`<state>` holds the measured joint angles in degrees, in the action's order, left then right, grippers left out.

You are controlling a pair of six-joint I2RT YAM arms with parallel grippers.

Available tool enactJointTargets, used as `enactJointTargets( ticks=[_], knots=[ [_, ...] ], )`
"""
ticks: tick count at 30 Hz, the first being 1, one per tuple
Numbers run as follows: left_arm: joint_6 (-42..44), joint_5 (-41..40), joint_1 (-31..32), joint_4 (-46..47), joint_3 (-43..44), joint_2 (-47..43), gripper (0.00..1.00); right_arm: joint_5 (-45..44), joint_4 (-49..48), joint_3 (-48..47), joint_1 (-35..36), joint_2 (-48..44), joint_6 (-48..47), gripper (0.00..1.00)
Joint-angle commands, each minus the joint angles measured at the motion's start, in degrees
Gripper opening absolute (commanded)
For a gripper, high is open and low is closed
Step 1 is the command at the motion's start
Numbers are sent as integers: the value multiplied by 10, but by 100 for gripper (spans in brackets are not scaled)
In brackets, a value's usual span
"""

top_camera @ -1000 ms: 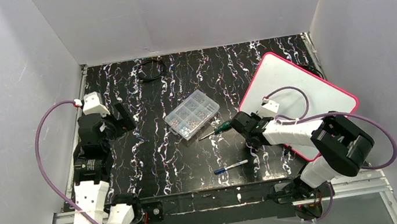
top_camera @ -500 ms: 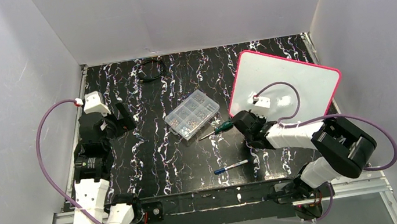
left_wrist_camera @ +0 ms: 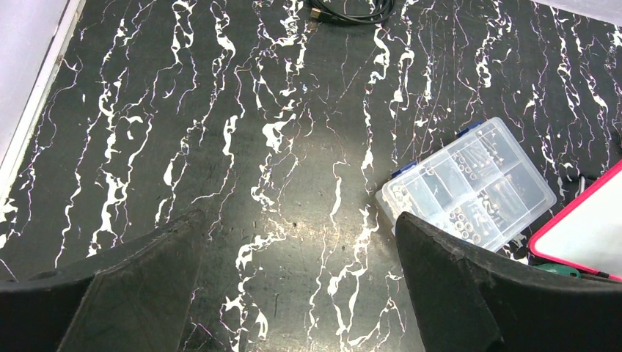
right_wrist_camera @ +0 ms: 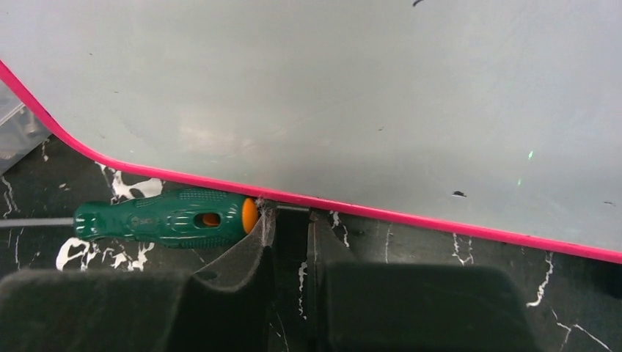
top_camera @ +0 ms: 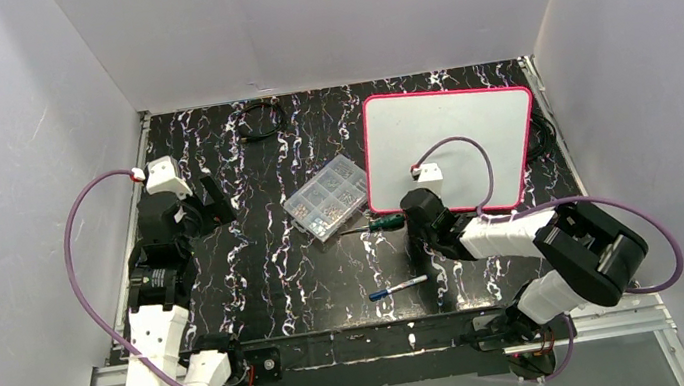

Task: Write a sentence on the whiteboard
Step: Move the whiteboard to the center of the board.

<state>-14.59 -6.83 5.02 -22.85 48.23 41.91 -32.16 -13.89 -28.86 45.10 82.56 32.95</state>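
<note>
Right gripper [top_camera: 410,212], seen from above, has its fingers pressed together at the near rim of the whiteboard [top_camera: 450,127], which lies flat at the table's back right. From the left wrist, the left gripper [left_wrist_camera: 299,220] gapes wide over bare table. From the right wrist, closed tips touch the pink rim beside a green screwdriver [right_wrist_camera: 169,218].

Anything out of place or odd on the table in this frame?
Mildly: a green screwdriver lies right beside the whiteboard, along its near rim, with its orange handle end at the right gripper. The whiteboard is blank, and the blue marker lies apart, nearer the arms.
</note>
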Motion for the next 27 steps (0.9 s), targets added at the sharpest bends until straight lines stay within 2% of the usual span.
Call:
enactJointTargets(
  ticks=[1,17,24,25,27],
  knots=[
    [1,2,0,2,0,0,98,130,-47,-1,10,9,-48,1],
    [1,8,1,6,-3,3,98,304,-46,-21,14,32,-156,1],
    [3,19,1,7,-3,6,98,289,-18,-32,15,32,-157,1],
    [4,26,1,7,-4,7,98,285,-10,-35,15,29,-156,4],
    [10,40,1,12,-7,8,98,277,7,-37,15,18,-154,26]
  ],
)
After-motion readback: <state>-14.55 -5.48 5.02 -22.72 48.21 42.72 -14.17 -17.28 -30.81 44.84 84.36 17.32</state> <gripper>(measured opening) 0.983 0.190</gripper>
